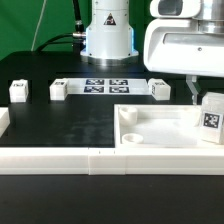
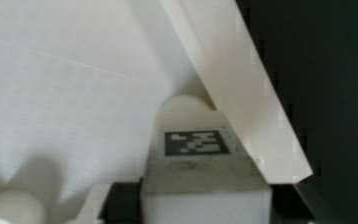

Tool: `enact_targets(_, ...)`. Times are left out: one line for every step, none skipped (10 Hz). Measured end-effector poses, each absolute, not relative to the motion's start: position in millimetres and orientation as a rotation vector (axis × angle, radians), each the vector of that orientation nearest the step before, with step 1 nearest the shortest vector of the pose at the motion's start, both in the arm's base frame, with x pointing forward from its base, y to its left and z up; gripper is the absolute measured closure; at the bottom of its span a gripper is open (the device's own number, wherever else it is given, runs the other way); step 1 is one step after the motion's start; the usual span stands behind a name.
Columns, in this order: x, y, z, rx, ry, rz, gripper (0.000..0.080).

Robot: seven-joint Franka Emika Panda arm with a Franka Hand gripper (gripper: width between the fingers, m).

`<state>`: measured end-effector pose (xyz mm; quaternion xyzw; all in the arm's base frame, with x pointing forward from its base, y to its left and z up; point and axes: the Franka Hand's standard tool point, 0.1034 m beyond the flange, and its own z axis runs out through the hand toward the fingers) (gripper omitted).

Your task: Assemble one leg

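Observation:
My gripper point(image 1: 206, 99) is shut on a leg point(image 1: 211, 118), a small white block with a black-and-white tag. It holds the leg upright at the right end of the large white tray point(image 1: 150, 131). In the wrist view the leg point(image 2: 197, 140) sits between my dark fingers point(image 2: 130, 196), with its rounded end close beside the tray's raised wall point(image 2: 240, 80). I cannot tell whether the leg touches the tray floor. Three more legs point(image 1: 17, 92) lie loose in a row at the back of the black table.
The marker board point(image 1: 105, 85) lies at the back centre, in front of the arm's base. A long white wall point(image 1: 60, 160) runs along the table's front edge, with a short white piece point(image 1: 4, 122) at the exterior view's left.

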<state>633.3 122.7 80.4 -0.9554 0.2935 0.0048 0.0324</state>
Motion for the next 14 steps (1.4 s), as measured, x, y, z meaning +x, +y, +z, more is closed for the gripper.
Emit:
enact_targets(633.4, 122.9, 80.3, -2.873, 1.087, 0.023, 0.0506)
enact_targets(633.2, 123.8, 80.1, -2.806, 1.242, 0.032, 0.0506)
enact_targets(633.2, 124.4, 80.2, -2.75, 1.353, 0.038, 0.0506)
enact_targets(633.5, 125.0, 80.0, -2.641, 1.549, 0.036, 0.0506)
enact_targets(633.4, 126.2, 80.0, -2.565, 1.666, 0.043, 0.0506)
enact_targets(633.3, 127.5, 79.7, -2.448, 1.821, 0.056, 0.0506)
enact_targets(633.6, 127.9, 79.3, -2.395, 1.881, 0.068, 0.0506)
enact_targets(633.8, 128.5, 79.2, -2.34, 1.935, 0.084, 0.0506)
enact_targets(633.8, 128.9, 79.2, -2.269, 2.013, 0.097, 0.0506)
enact_targets(633.7, 129.0, 79.2, -2.289, 1.989, 0.095, 0.0429)
enact_targets(633.7, 129.4, 79.2, -2.299, 1.976, 0.095, 0.0429)
enact_targets(633.1, 129.4, 79.1, -2.347, 1.921, 0.096, 0.0294)
enact_targets(631.9, 130.4, 79.3, -2.39, 1.879, 0.114, 0.0181)
enact_targets(631.0, 131.1, 79.5, -2.506, 1.732, 0.111, 0.0159)
